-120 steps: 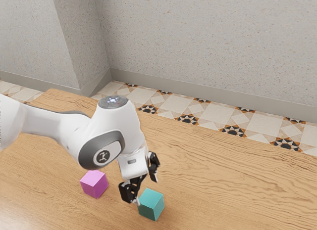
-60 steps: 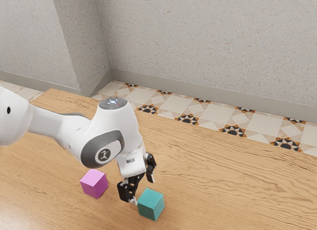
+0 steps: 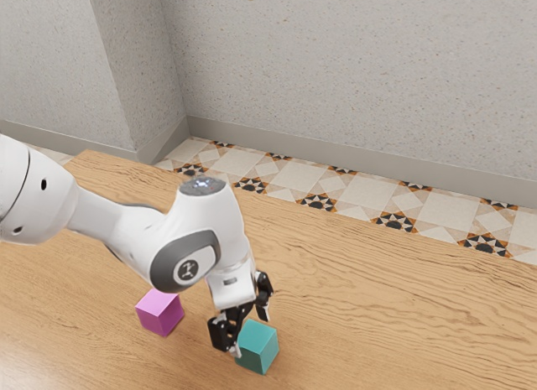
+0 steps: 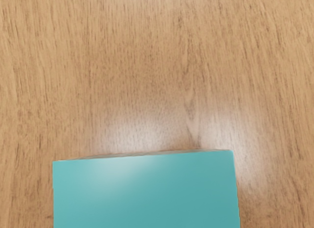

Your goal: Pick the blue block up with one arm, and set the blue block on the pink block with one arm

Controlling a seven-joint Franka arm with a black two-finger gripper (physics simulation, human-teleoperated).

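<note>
Arm (image 3: 180,247): enters from the exterior view's left, bent low over the tabletop (image 3: 377,306), hand pointing down.
Pincer (image 3: 243,330): spread, lowered at the blue block (image 3: 260,348); one black finger (image 3: 225,335) on the side toward the pink block (image 3: 159,313), the other at the far side.
Finger contact: cannot tell whether either finger touches the block faces.
Blue block: teal in hue, resting flat on the tabletop, near the exterior view's lower edge, between the fingers.
Blue block, wrist view (image 4: 144,191): directly under the hand, top face flat and level, bare wood grain (image 4: 147,66) beyond it.
Pink block: resting on the tabletop, toward the exterior view's left of the blue block, near but apart, partly behind the arm's elbow housing.
Stacking: not yet done; both blocks on the wood, side by side.
Surroundings: patterned tile floor (image 3: 361,193) beyond the tabletop edge, speckled grey wall (image 3: 352,63) behind.
</note>
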